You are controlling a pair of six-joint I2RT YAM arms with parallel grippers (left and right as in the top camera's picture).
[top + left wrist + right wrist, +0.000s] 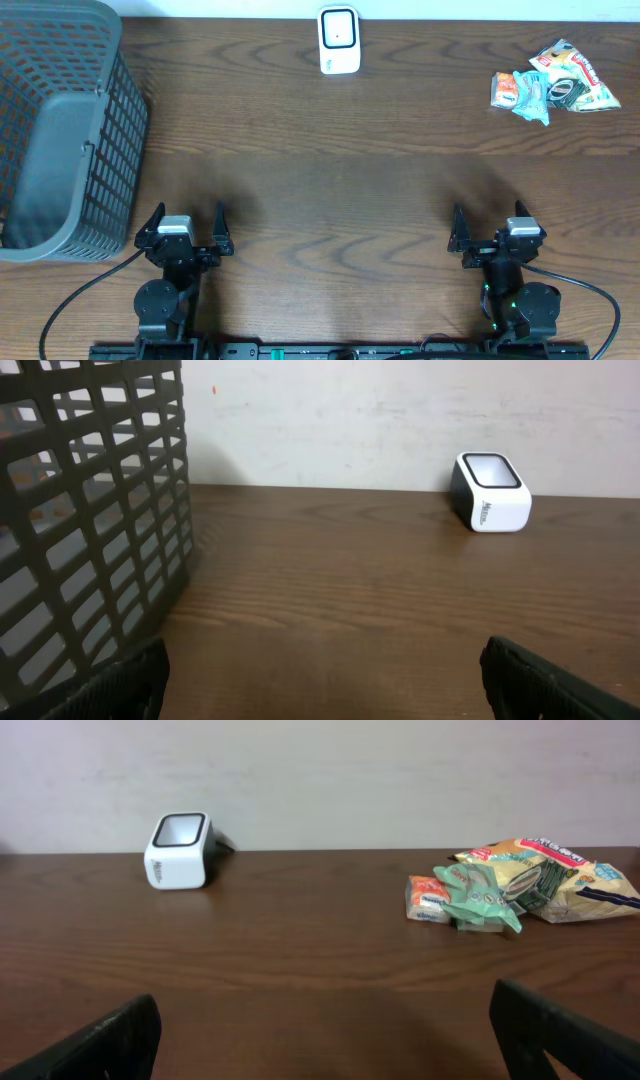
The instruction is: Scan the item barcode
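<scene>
A white barcode scanner (339,40) with a dark window stands at the table's far edge, also seen in the left wrist view (491,492) and the right wrist view (179,851). A small pile of snack packets (553,83) lies at the far right; the right wrist view shows them (510,880) as orange, green and yellow packs. My left gripper (187,224) rests open near the front left, nothing between its fingers (120,685). Near the front right, my right gripper (490,230) is open and empty too, far from the packets.
A grey plastic mesh basket (65,120) stands at the left side of the dark wooden table (330,170); its wall (90,510) is close to my left gripper. Cables run from both grippers toward the front edge.
</scene>
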